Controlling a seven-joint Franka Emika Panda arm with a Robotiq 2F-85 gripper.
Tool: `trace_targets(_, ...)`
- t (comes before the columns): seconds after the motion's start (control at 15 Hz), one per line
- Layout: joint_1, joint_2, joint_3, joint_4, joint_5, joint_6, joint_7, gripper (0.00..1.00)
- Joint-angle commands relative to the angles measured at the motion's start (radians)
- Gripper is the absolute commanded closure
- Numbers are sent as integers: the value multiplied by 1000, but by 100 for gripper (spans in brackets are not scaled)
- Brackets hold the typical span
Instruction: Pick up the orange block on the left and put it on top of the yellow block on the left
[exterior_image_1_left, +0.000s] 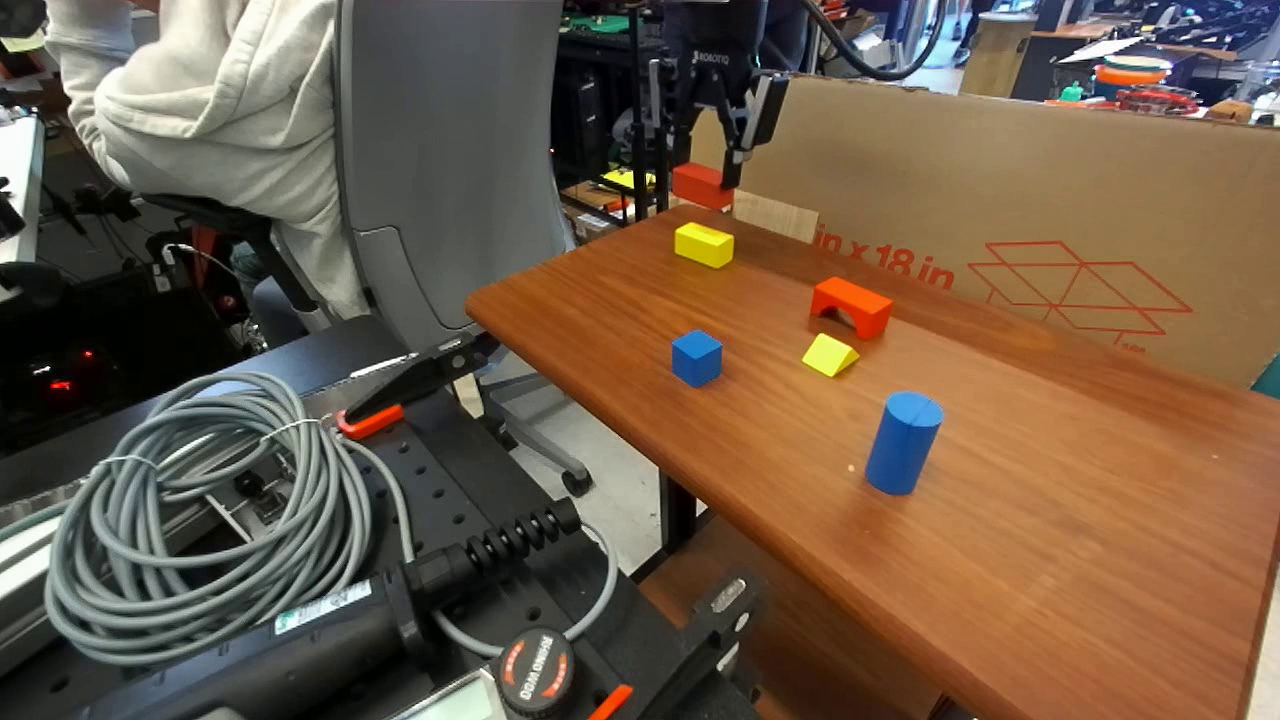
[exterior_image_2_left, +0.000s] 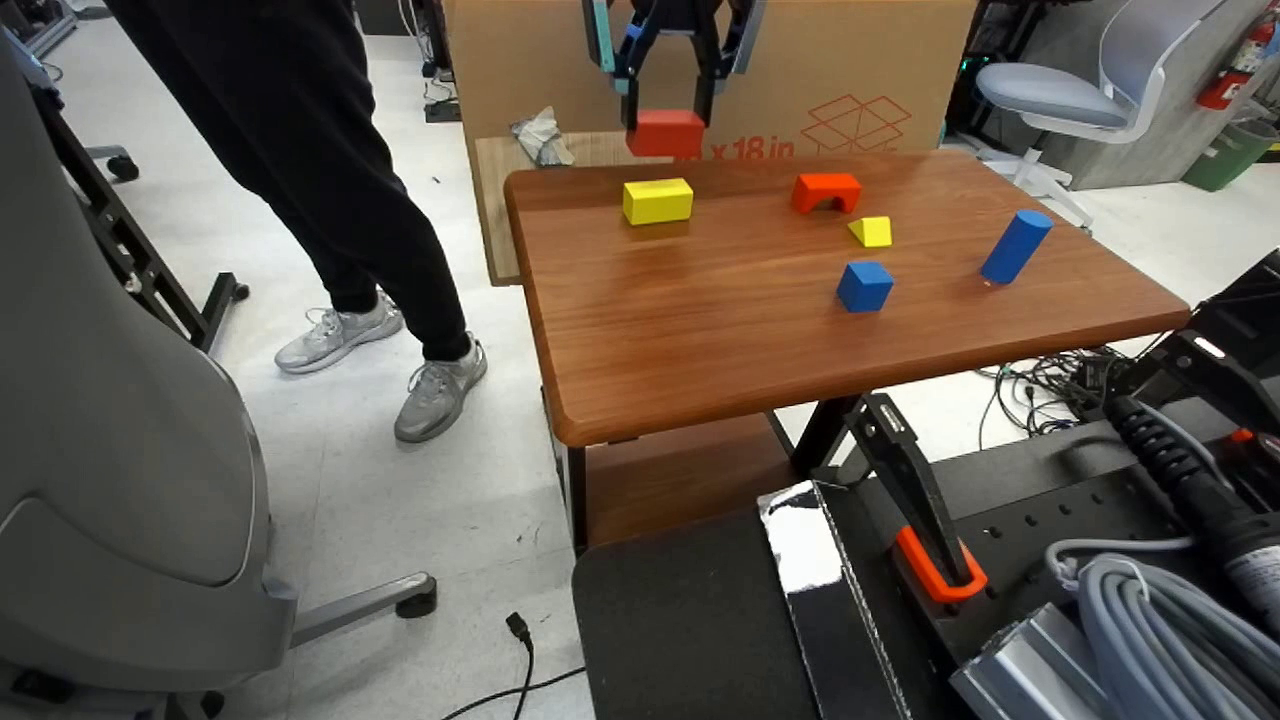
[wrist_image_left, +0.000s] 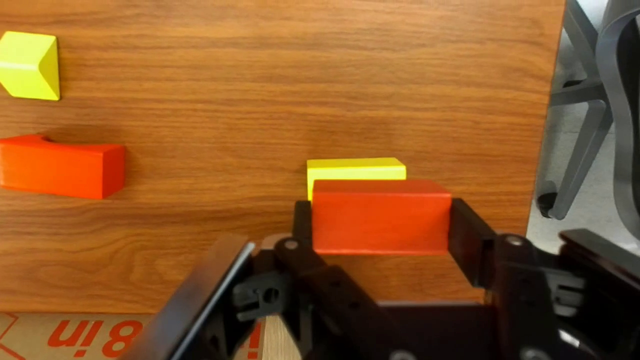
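Observation:
My gripper (wrist_image_left: 381, 219) is shut on the orange block (wrist_image_left: 381, 225), a plain oblong block held level by its two ends. In both exterior views, the orange block (exterior_image_1_left: 702, 187) (exterior_image_2_left: 665, 133) hangs in the air above the tabletop. The yellow block (wrist_image_left: 356, 170), low and rectangular, lies on the table; in the wrist view the orange block hides its lower part. The yellow block also shows whole in both exterior views (exterior_image_1_left: 704, 246) (exterior_image_2_left: 657, 202), below the held block with a gap between them. In the wrist view the held block sits lower and slightly right of it.
An orange arch block (exterior_image_1_left: 852, 304), a yellow wedge block (exterior_image_1_left: 830, 355), a blue cube (exterior_image_1_left: 697, 359) and a blue cylinder (exterior_image_1_left: 904, 443) stand elsewhere on the wooden table (exterior_image_1_left: 1050, 560). A cardboard sheet (exterior_image_2_left: 850, 60) stands upright along one table edge. A grey chair (exterior_image_1_left: 450, 150) is near the table's end.

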Motion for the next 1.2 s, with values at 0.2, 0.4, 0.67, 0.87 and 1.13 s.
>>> trace_targets(0.2,36,40,-36,45,-47,-21,6,59)
trace_targets(0.4,42,50,-39,57,-58,-24,5,59)
trace_targets(0.67,44,63,-38,73,-66,-29,3,59)
trace_targets(0.87,49,74,-38,85,-67,-33,5,59)
trace_targets(1.13,53,99,-43,111,-67,-40,8,59)
